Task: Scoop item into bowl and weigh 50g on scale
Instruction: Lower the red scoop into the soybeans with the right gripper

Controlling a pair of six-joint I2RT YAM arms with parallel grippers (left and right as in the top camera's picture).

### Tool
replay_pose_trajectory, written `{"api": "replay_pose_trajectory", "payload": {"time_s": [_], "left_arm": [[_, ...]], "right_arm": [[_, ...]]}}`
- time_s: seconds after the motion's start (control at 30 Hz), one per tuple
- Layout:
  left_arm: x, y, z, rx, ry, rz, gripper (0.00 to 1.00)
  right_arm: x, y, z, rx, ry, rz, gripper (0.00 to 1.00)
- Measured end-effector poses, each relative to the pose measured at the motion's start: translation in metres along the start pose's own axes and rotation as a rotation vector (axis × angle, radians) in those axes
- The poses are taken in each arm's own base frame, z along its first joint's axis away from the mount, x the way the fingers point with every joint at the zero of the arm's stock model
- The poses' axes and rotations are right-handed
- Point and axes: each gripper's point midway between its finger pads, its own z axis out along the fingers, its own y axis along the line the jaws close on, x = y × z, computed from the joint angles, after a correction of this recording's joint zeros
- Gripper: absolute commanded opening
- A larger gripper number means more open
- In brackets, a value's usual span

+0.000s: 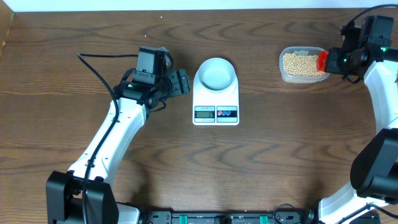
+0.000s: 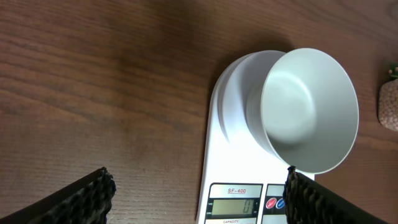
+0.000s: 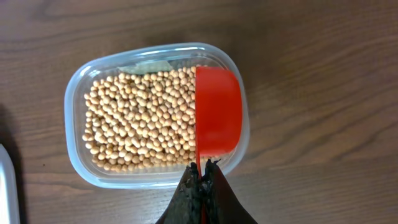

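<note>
- The small round pale bowl (image 1: 216, 72) stands empty on the flat white rectangular digital scale (image 1: 216, 98), at the middle of the dark wooden table (image 1: 280, 155).
- The left hand (image 2: 199, 186) hovers beside the scale, fingers spread wide, holding nothing.
- The small round tan-yellow beans (image 3: 143, 118) fill a clear rounded-rectangular plastic tub (image 3: 69, 118), well apart from the scale.
- The right hand (image 3: 202, 169) is clamped on the handle of a red plastic scoop (image 3: 216, 115) over the tub's end.

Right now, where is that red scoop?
The red scoop is in the right gripper, over one end of the clear tub of beans. From overhead, that is on the right side of the table, right of the scale.
</note>
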Motion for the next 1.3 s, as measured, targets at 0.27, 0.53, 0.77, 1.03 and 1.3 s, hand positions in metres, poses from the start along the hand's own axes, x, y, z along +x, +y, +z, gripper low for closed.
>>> {"api": "replay_pose_trajectory", "payload": {"time_s": [0.27, 0.53, 0.77, 1.03, 1.3], "left_arm": [[0.000, 0.000, 0.000, 0.000, 0.000, 0.000, 0.89], [0.000, 0.000, 0.000, -0.001, 0.000, 0.000, 0.89], [0.000, 0.000, 0.000, 0.000, 0.000, 0.000, 0.89], [0.000, 0.000, 0.000, -0.001, 0.000, 0.000, 0.89], [0.000, 0.000, 0.000, 0.000, 0.000, 0.000, 0.89]], "right_arm": [[-0.005, 0.005, 0.007, -0.033, -0.042, -0.008, 0.01], [0.007, 0.010, 0.017, -0.073, -0.028, -0.015, 0.01], [0.011, 0.017, 0.018, -0.117, -0.020, -0.024, 0.01], [0.014, 0.029, 0.028, -0.200, -0.006, -0.023, 0.01], [0.028, 0.047, 0.047, -0.340, 0.051, -0.001, 0.01]]}}
